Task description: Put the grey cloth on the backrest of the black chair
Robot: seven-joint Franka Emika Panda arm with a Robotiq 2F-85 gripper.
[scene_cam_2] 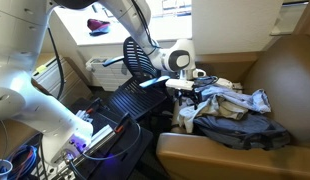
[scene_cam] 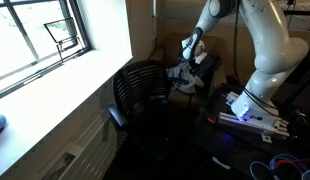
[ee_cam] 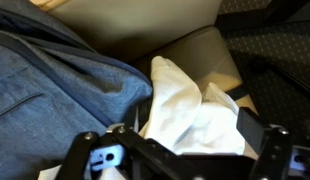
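Meanwhile, the gripper [scene_cam_2: 192, 92] hovered at the middle of the frame in an exterior view, over a heap of cloths on a brown couch [scene_cam_2: 285, 70]. In the wrist view its jaws stood wide apart above a white cloth [ee_cam: 190, 110], and the grey cloth [ee_cam: 55, 90] filled the left side. The black chair [scene_cam: 145, 88] stood near the couch.
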